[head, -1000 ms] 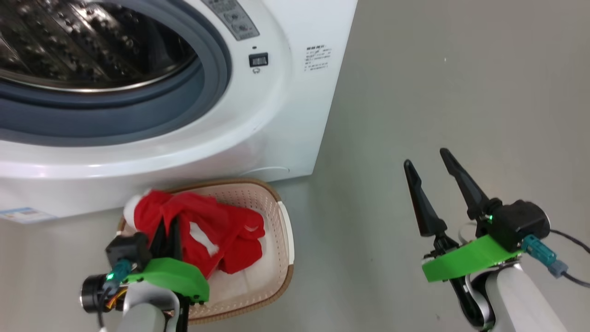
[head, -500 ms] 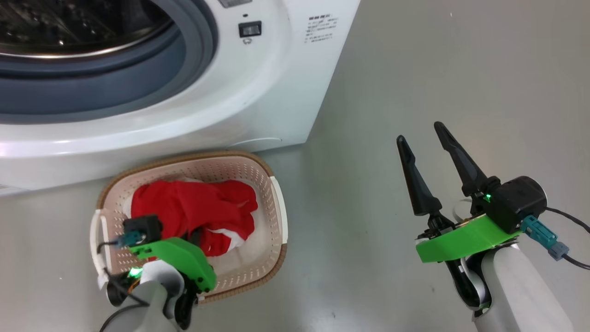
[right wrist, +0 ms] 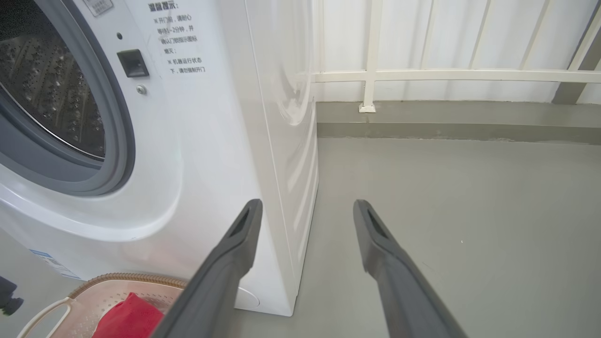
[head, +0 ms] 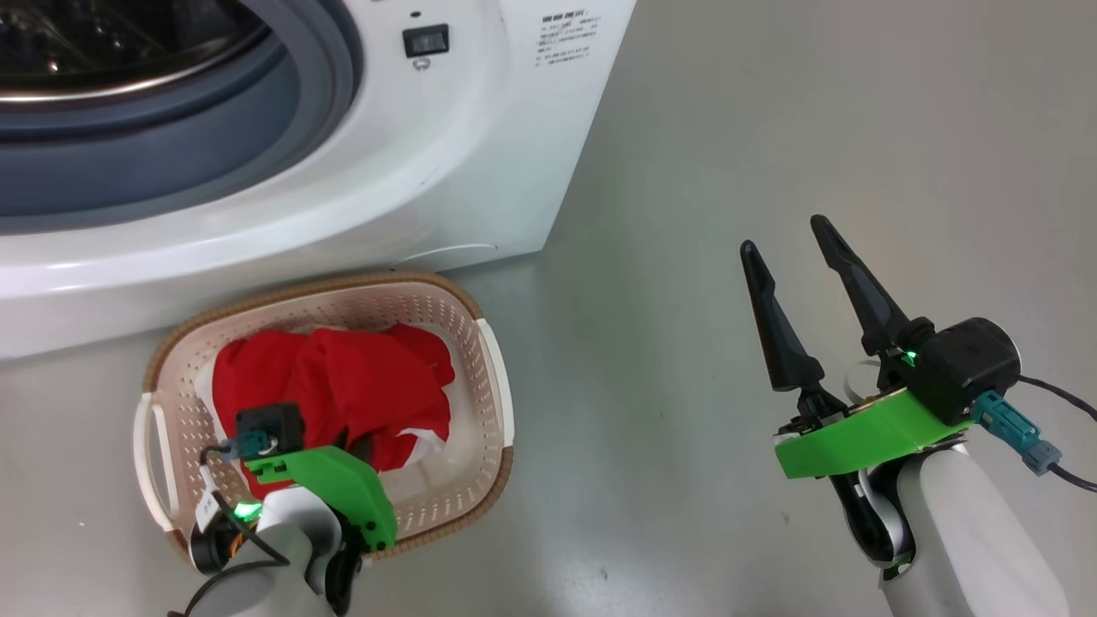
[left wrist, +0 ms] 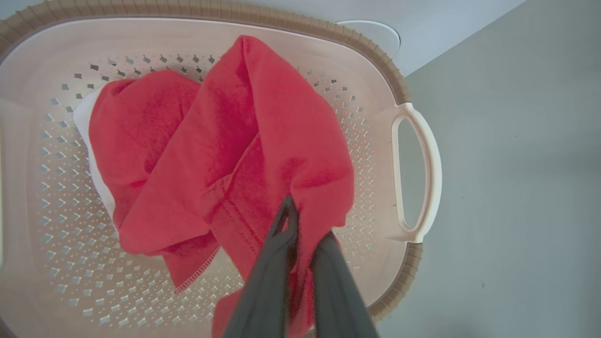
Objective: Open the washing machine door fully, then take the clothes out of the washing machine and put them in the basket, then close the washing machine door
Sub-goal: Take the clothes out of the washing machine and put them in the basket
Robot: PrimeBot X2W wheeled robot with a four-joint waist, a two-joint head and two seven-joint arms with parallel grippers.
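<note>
Clothes [left wrist: 225,155] lie bunched in the basket [left wrist: 366,47], at the left of the head view on the floor just in front of the washing machine [head: 480,171]. They are a red heap with a white piece [left wrist: 84,117] showing at its far left edge. The left gripper [left wrist: 307,223] reaches down into the basket over the near right part of the heap. Its two fingers stand a narrow slit apart with a fold of the red cloth caught between them, and the cloth drapes over the tip of the right-hand finger. The rest of the heap spreads away from the fingertips toward the basket's far wall and left side. Bare perforated floor shows along the basket's near and left sides. The brown rim runs all round, and the right side handle [left wrist: 415,169] is just beside the fingers.

Behind the basket, the machine's grey gasket [head: 171,163] and steel drum [right wrist: 51,94] are exposed, and the mouth stands open. The white front curves out above the basket's far rim, and the cabinet's right corner ends a little past the basket.

To the right of that corner the grey floor [head: 814,111] is bare and wide. The right gripper [head: 783,233] hangs over it, well apart from basket and machine, with its fingers spread wide and nothing between them. In the right wrist view, a pale railing [right wrist: 446,75] closes off the far side.
</note>
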